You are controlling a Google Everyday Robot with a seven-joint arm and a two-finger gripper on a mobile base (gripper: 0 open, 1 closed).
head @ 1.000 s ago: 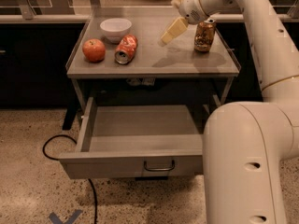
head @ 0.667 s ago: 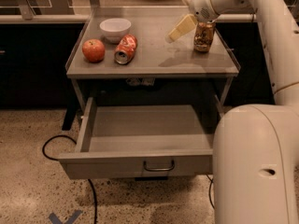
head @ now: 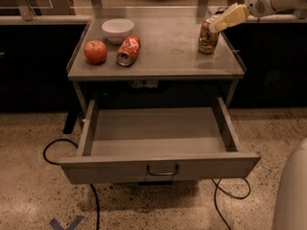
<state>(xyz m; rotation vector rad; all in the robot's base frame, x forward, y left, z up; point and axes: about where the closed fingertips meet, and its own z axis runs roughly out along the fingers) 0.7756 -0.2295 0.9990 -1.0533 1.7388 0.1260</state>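
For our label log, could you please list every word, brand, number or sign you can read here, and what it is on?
No text can be read.
Red can, on its side on the tabletop: print too blurred.
Brown can, next to the gripper at top right: label too blurred.
Blue floor mark: a shape, no letters.

Right: can point(head: 208, 35), jaws at top; left: apple point(head: 95, 51), can point(head: 128, 51).

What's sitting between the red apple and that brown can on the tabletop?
In the camera view, a tipped orange soda can lies beside the apple; beyond it, bare tabletop up to the brown can, with the gripper at its top.
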